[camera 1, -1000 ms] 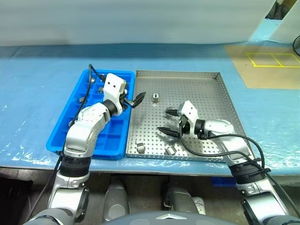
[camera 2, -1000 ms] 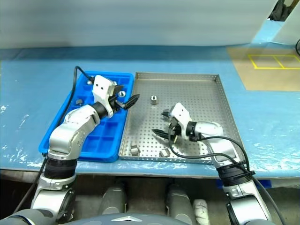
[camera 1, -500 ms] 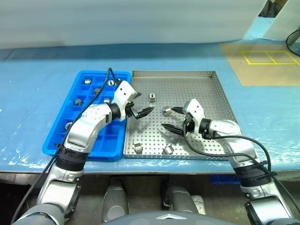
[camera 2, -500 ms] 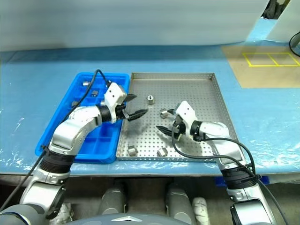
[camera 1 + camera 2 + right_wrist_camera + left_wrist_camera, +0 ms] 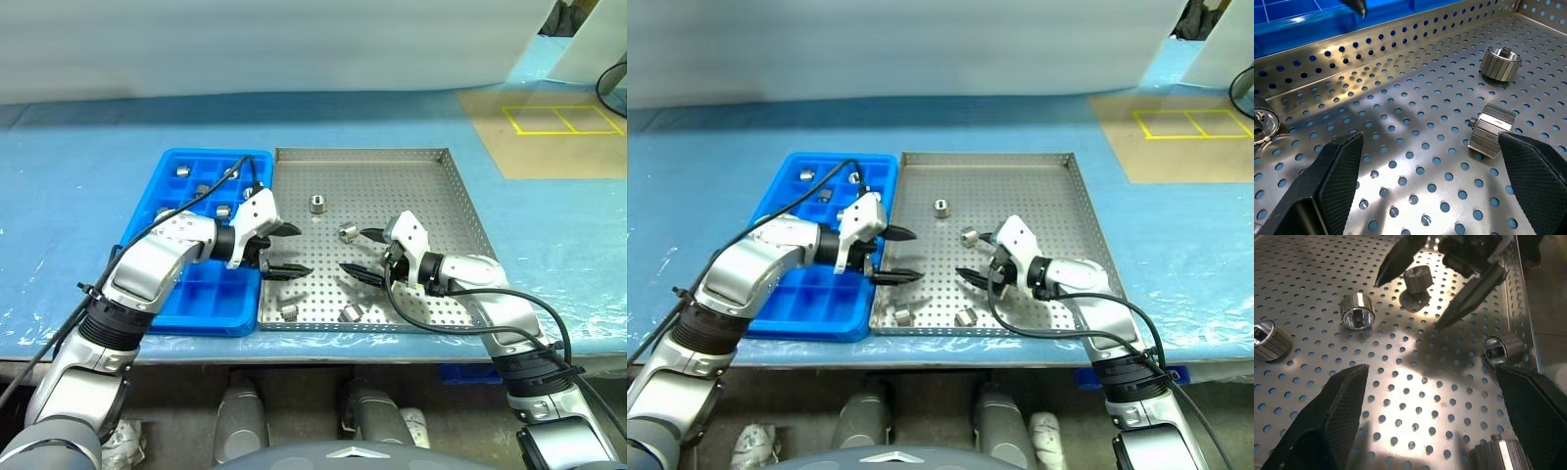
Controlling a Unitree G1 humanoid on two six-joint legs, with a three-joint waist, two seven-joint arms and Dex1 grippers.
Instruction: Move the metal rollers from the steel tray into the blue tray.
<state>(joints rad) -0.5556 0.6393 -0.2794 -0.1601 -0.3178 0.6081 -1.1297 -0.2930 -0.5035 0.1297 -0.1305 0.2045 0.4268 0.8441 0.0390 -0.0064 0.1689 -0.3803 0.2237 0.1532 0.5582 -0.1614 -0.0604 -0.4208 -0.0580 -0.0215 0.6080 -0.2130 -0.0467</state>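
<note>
Facing open, empty left tool [image 5: 290, 250] and right tool [image 5: 361, 252], four metal rollers [image 5: 348, 232] around (steel tray [image 5: 431, 191]), unobstructed

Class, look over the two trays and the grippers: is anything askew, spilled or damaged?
Nothing stands out. Four metal rollers lie loose in the steel tray, as expected; others sit in blue tray compartments. Both grippers hover open, empty.

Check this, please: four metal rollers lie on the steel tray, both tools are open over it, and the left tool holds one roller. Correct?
Not quite: the left tool holds nothing. The left eye view shows it open and empty over the steel tray. The four metal rollers on that tray and the open right tool are as you say.
</note>
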